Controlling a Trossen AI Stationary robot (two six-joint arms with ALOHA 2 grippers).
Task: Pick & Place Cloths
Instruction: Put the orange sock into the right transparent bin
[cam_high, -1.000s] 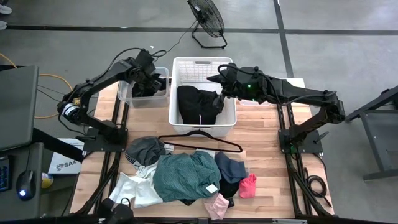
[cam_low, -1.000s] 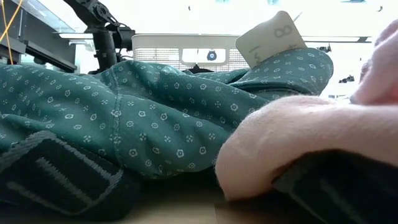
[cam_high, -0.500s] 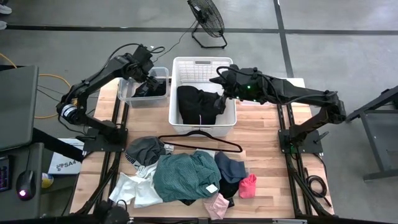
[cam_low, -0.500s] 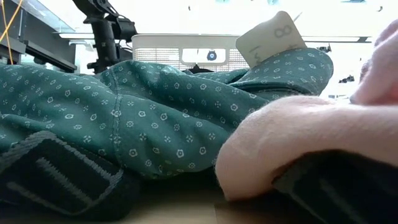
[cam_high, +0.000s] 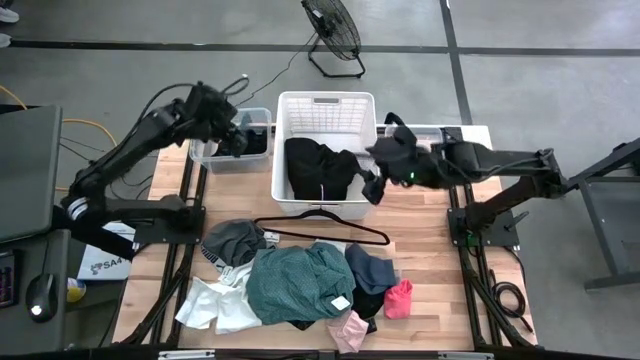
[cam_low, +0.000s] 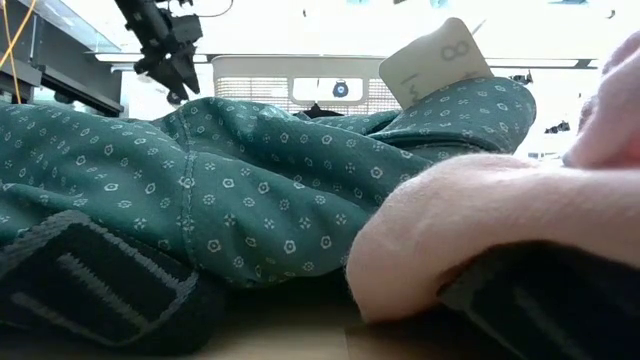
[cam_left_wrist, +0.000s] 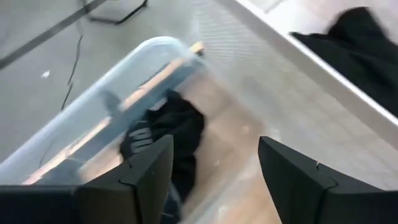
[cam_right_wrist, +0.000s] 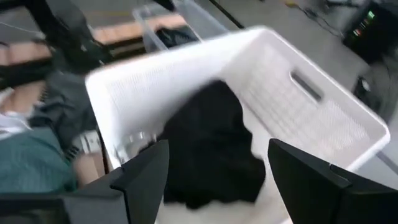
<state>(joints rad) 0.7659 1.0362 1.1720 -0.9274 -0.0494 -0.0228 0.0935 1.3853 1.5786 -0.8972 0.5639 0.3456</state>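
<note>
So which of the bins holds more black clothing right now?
The white basket in the middle: a big black garment fills its near half. The clear bin to its left, under the left gripper, holds only a small dark piece.

You have three bins: one white basket (cam_high: 325, 105), two clear tubs (cam_high: 205, 152). One hanger (cam_high: 320, 228), one floor fan (cam_high: 333, 30).

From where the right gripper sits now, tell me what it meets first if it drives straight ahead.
Probably the black garment in the white basket: the right gripper, open, points over the near rim at it. Depth is unclear, so the rim could come first.
</note>
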